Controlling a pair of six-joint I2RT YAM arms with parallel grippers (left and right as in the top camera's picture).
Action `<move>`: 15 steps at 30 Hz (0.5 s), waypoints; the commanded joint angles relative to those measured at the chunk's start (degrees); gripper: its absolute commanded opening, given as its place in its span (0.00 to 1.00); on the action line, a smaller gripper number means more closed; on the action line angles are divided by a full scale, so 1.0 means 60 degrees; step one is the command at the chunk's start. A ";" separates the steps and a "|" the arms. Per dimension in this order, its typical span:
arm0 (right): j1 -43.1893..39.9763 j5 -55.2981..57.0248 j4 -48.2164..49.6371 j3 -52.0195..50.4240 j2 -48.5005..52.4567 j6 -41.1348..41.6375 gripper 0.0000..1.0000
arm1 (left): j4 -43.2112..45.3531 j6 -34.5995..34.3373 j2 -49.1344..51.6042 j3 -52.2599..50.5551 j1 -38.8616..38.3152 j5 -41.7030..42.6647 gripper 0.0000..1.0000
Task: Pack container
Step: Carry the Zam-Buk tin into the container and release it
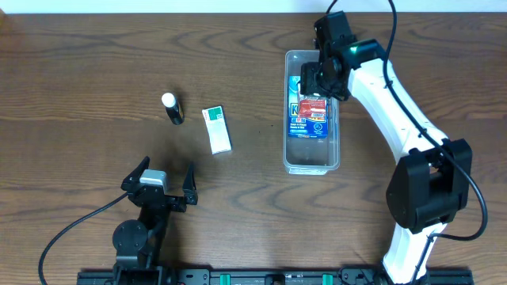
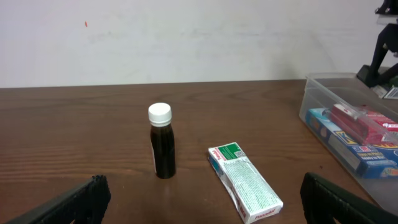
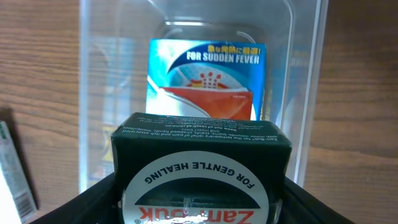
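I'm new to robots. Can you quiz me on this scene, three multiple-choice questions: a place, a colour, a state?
1. Where is the bottle? A on the table beside the green-and-white box; B atop that box; C on the floor.
2. Its cap? A red; B white; C blue.
3. The right gripper is: A open, empty; B shut on a dark box over the container; C shut on the bottle.
Answers: A, it stands on the wood; B, the cap shows white; B, the box sits clamped in it.

Dark white-capped bottle (image 1: 173, 109) is standing left on brown wooden table (image 1: 79, 79), green-white box (image 1: 216, 130) lying near its right.
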 commanded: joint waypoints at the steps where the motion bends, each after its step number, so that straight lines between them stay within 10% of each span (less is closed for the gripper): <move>1: 0.0091 0.0208 0.0211 -0.0372 0.0069 0.0222 0.68 | -0.0310 0.0131 -0.0015 -0.0168 0.0055 0.0138 0.98; 15: 0.0127 0.0204 0.0980 -0.0769 0.0073 0.0222 0.70 | -0.0310 0.0131 -0.0015 -0.0168 0.0055 0.0138 0.98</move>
